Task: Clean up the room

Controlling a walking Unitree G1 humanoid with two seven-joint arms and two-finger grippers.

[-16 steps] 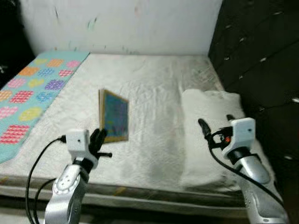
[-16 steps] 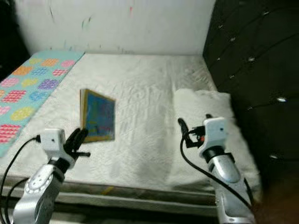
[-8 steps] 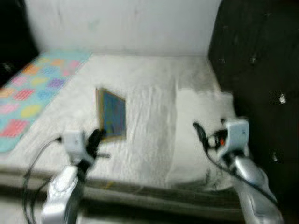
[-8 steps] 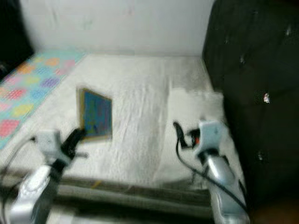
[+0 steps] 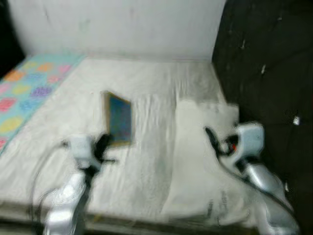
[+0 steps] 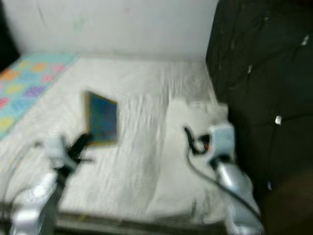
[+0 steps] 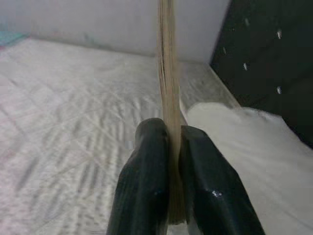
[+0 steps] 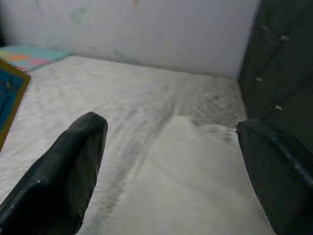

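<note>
Bed (image 5: pixel 146 88): I have stepped closer, its wrinkled white quilted cover now nearer, so carrying goes on. Pillow (image 5: pixel 200 147): soft, pale, under my right gripper (image 8: pixel 166 161), fingers spread wide. Book (image 5: pixel 119 120): thin, flat, blue-faced, held upright, pinched by my left gripper (image 7: pixel 168 171).

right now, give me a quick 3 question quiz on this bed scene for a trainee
1. True or false: the left gripper is shut on the book.
2. The right gripper hovers over which item? A) the patterned blanket B) the white pillow C) the floor
3. What dark surface stands along the bed's right side?

Key: 1 true. 2 B, the white pillow. 3 the black tufted headboard. The patterned blanket lies at the far left.
</note>
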